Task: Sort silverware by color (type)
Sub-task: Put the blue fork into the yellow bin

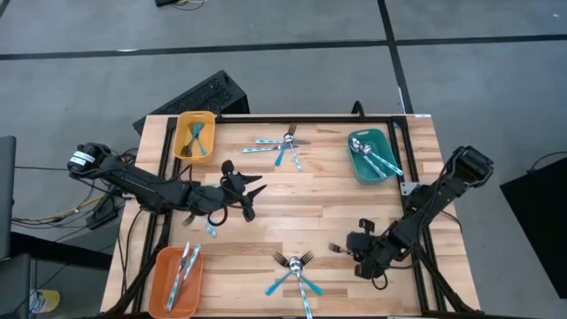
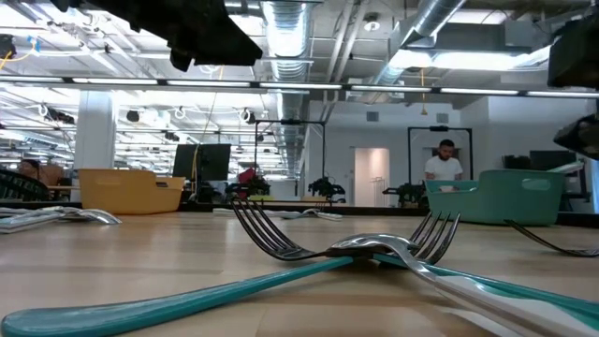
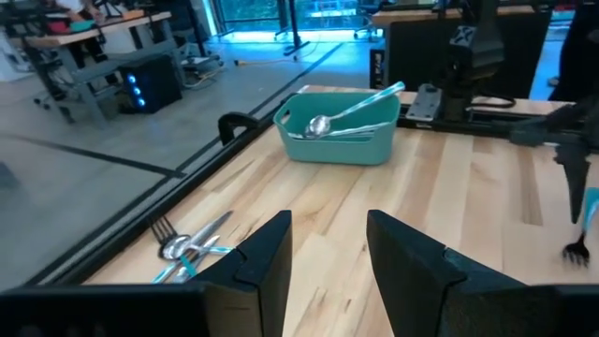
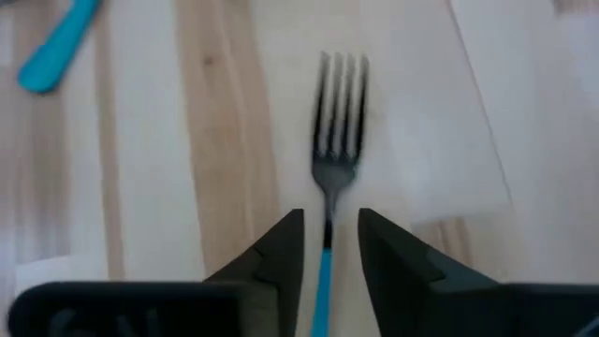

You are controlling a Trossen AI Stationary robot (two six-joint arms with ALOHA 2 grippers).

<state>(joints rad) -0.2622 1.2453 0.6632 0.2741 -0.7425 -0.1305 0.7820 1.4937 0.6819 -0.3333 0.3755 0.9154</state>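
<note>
A: Which step? 
B: The right tool (image 4: 328, 245) has its jaws part open at a fork's blue handle, low over the table (image 1: 354, 208) near its front right.

A: Next? 
B: Probably grip it and carry it to the forks' tray. The left tool (image 3: 328, 245) hangs empty, jaws apart.

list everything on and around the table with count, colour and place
wooden table: one, light slatted wood, centre of the high view
yellow rectangular tray: one, far left corner, blue-handled silverware inside
teal rectangular tray: one, far right, holds spoons
orange rectangular tray: one, near left corner, silverware inside
far pile of silverware: several pieces, silver heads, light-blue handles, between yellow and teal trays
near pile of forks: several, crossed, near edge, centre
single blue-handled fork: one, its handle between the right fingers
person: one, in the room beyond the table
left gripper: dark, left of centre, nothing between its fingers
right gripper: dark, near right, around the fork handle
</note>
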